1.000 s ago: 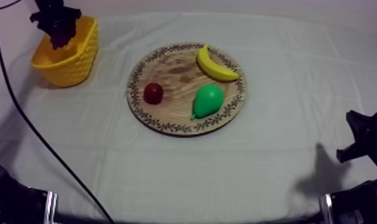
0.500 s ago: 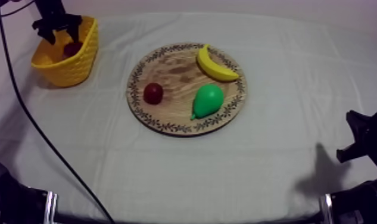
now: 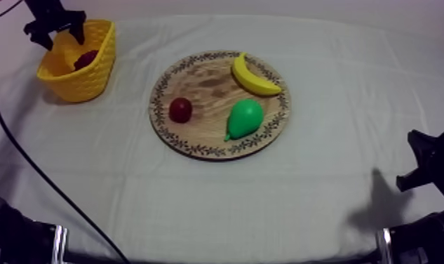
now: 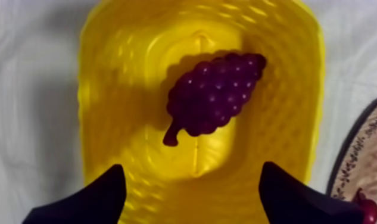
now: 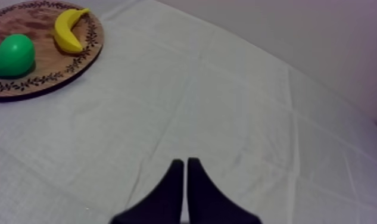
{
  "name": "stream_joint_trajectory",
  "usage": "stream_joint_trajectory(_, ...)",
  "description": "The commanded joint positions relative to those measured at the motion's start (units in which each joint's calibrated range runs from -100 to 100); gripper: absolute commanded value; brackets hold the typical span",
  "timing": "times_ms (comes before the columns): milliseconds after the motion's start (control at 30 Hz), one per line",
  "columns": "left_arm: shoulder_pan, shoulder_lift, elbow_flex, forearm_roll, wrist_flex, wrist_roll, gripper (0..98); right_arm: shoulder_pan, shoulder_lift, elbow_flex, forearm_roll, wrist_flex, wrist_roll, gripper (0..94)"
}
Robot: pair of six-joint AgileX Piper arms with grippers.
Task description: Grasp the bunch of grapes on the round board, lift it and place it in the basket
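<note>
The dark purple bunch of grapes (image 4: 214, 95) lies on the floor of the yellow basket (image 4: 119, 89), stem toward my left gripper. In the top view the grapes (image 3: 86, 57) show inside the basket (image 3: 91, 78) at the table's far left. My left gripper (image 3: 55, 28) hovers open above the basket's back rim, holding nothing; its fingers (image 4: 89, 199) stand wide apart over the basket. The round wooden board (image 3: 203, 84) holds a banana (image 3: 252, 77), a green pear (image 3: 243, 118) and a small red fruit (image 3: 180, 109). My right gripper (image 5: 185, 170) is shut on nothing, low over the cloth.
The board (image 5: 47, 80) with the pear (image 5: 12, 55) and banana (image 5: 70, 28) lies well away from my right gripper. Bare cloth stretches across the front of the table and to the board's right. The right arm (image 3: 428, 165) rests at the table's right edge.
My left gripper has barely moved, staying over the basket, opening and leaving the grapes lying inside. The right arm has not moved.
</note>
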Motion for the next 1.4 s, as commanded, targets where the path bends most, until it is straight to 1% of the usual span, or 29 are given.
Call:
stream_joint_trajectory(0, 0.05, -5.56, 6.0, 0.53, -2.75, 0.08, 78.6, 0.02, -0.01, -0.02, 0.0, -0.03, 0.01, 0.3)
stream_joint_trajectory(233, 0.6, -19.95, 22.01, 1.4, -14.15, 0.07, 69.1, 0.02, -0.01, -0.02, 0.0, -0.03, 0.01, 0.3)
stream_joint_trajectory(467, 0.9, -32.79, 37.1, 1.55, -25.29, -0.76, 64.4, 0.02, -0.01, -0.02, 0.0, -0.03, 0.01, 0.3)
stream_joint_trajectory(667, 0.54, -42.46, 49.05, 2.15, -33.92, -1.9, 61.5, 0.02, -0.01, -0.02, 0.0, -0.03, 0.01, 0.3)
stream_joint_trajectory(800, 1.16, -49.89, 58.52, 2.04, -42.1, -1.49, 57.9, 0.02, -0.01, -0.02, 0.0, -0.03, 0.01, 0.3)
stream_joint_trajectory(900, 1.61, -55.93, 66.38, 1.99, -49.43, -0.96, 52.7, 0.02, -0.01, -0.02, 0.0, -0.03, 0.01, 0.3)
stream_joint_trajectory(1000, 1.83, -62.3, 73.15, 1.6, -54.53, -0.25, 47.5, 0.02, -0.01, -0.02, 0.0, -0.03, 0.01, 0.3)
stream_joint_trajectory(1133, 1.53, -70.32, 79.7, 0.63, -57.02, 0.61, 42.1, 0.02, -0.01, -0.02, 0.0, -0.03, 0.01, 0.3)
stream_joint_trajectory(1367, 0.54, -82.75, 89.93, -0.22, -57.82, 1.35, 27.4, 0.02, -0.01, -0.02, 0.0, -0.03, 0.01, 0.3)
